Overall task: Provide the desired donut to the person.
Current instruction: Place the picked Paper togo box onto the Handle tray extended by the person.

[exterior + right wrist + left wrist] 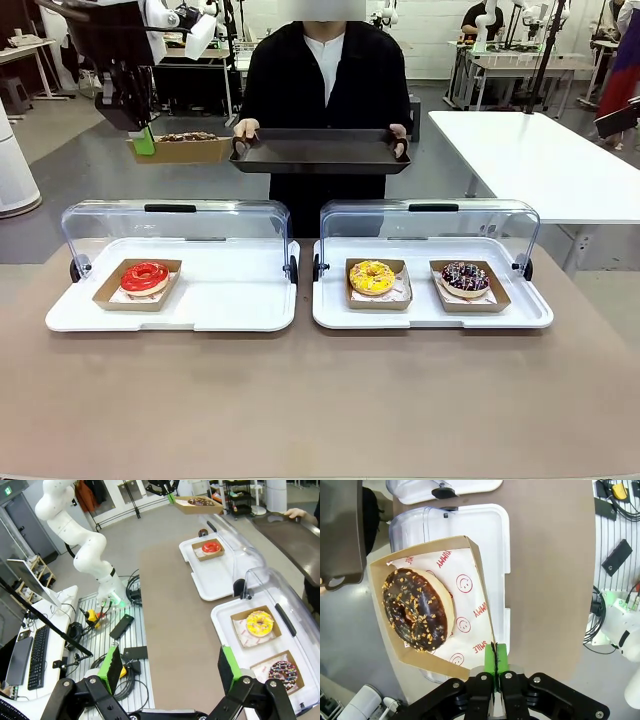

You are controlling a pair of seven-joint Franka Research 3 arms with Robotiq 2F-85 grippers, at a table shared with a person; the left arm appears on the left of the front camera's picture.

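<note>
The left gripper (143, 140) is clamped on the edge of a cardboard box (190, 152) carrying the chocolate donut (187, 137), held in the air just beside the left end of the person's (325, 70) brown tray (320, 152). This looks like the handover step: the box likely needs moving over the tray and lowering. The right gripper (169, 666) stands wide apart, empty.

Premises read as robotics lab: white robot arm (75, 535) mounted beside brown tabletop (170, 620), keyboard (39, 655) & loose cables (131, 582) at its base, bare grey floor (90, 160), white work table (540, 160) and equipt benches in bkgd.
</note>
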